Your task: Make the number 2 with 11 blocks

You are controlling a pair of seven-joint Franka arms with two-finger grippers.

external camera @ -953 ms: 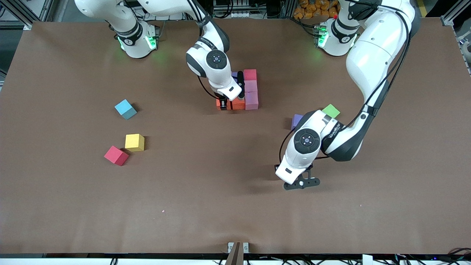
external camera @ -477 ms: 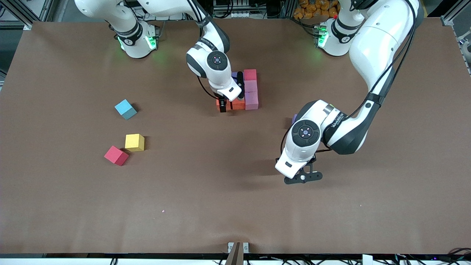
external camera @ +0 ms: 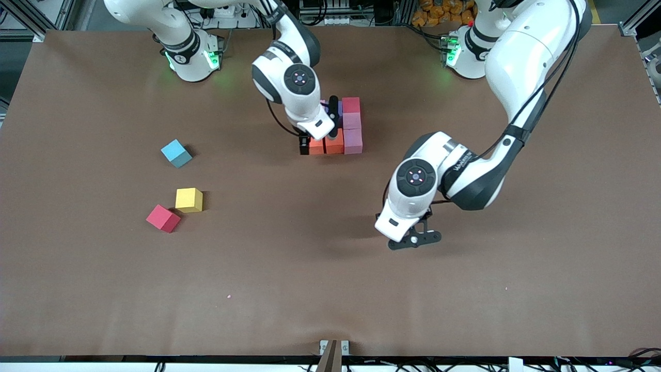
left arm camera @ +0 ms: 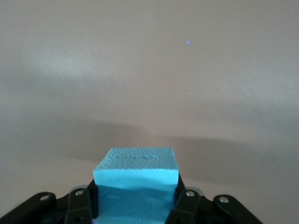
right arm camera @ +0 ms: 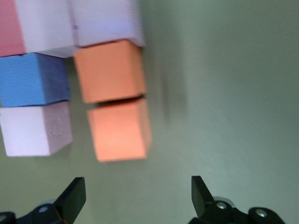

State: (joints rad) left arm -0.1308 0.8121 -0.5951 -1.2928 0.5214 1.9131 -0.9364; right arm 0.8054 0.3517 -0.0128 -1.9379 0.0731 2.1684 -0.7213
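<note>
The right gripper point(external camera: 318, 138) hung in the upper middle of the front view, just above the partly built number 2 point(external camera: 338, 126), and its fingers point(right arm camera: 72, 197) stood wide apart and held nothing. In the right wrist view two orange cubes point(right arm camera: 114, 100) lay side by side, next to a blue-looking cube point(right arm camera: 32, 78) and pale pink cubes point(right arm camera: 35, 128).

The left gripper point(external camera: 413, 238) was at the middle right of the front view, over bare desk point(external camera: 330, 289), and its fingers point(left arm camera: 79, 205) were closed on a cyan cube point(left arm camera: 136, 186).

At the middle left of the front view a light blue cube point(external camera: 176, 153) lay alone. Lower in the frame, a yellow cube point(external camera: 189, 199) and a red cube point(external camera: 163, 217) lay just beside each other.
</note>
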